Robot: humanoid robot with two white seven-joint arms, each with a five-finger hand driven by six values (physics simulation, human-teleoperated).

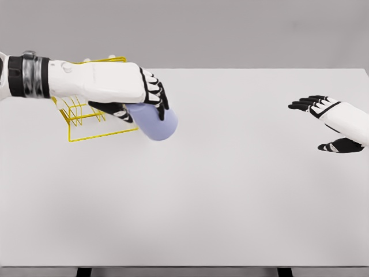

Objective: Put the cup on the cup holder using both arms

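A pale lavender cup (157,123) hangs above the table, tilted, with my left hand (144,99) shut on it from above. Black-tipped fingers (158,92) wrap its upper side and the thumb sits under it on the left. Behind and left of the cup stands a yellow wire cup holder (81,115); my left forearm crosses in front of its upper part and hides it. The cup is just past the holder's right end. My right hand (323,124) hovers at the far right, open, fingers (305,104) stretched toward the left and holding nothing.
The white table (230,190) spans the view, its front edge near the bottom and its back edge behind the holder. Two dark table legs show below the front edge.
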